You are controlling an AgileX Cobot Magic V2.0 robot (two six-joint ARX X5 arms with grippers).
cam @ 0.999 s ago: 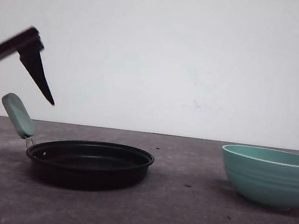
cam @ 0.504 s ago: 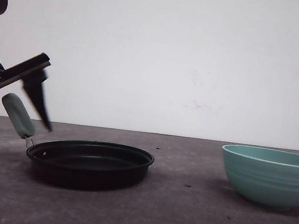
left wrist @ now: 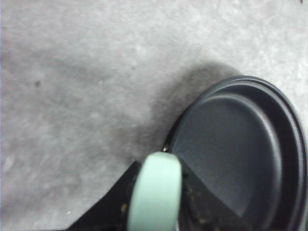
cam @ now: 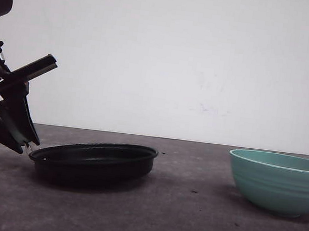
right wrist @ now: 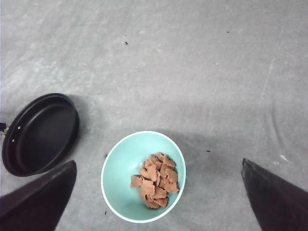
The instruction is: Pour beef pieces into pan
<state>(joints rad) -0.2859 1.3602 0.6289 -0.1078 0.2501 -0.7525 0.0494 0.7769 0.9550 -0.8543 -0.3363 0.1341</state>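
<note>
The left gripper (cam: 19, 135) is clamped on the mint-green handle (left wrist: 156, 195) of the pan (cam: 95, 160), which sits tilted on the grey desk (cam: 186, 221), its handle side low and its far rim lifted. The right gripper (right wrist: 159, 202) hangs high above the teal bowl (right wrist: 143, 175), its fingers (right wrist: 38, 202) spread wide apart. The beef pieces (right wrist: 155, 180) lie heaped inside the bowl, well apart from the pan.
</note>
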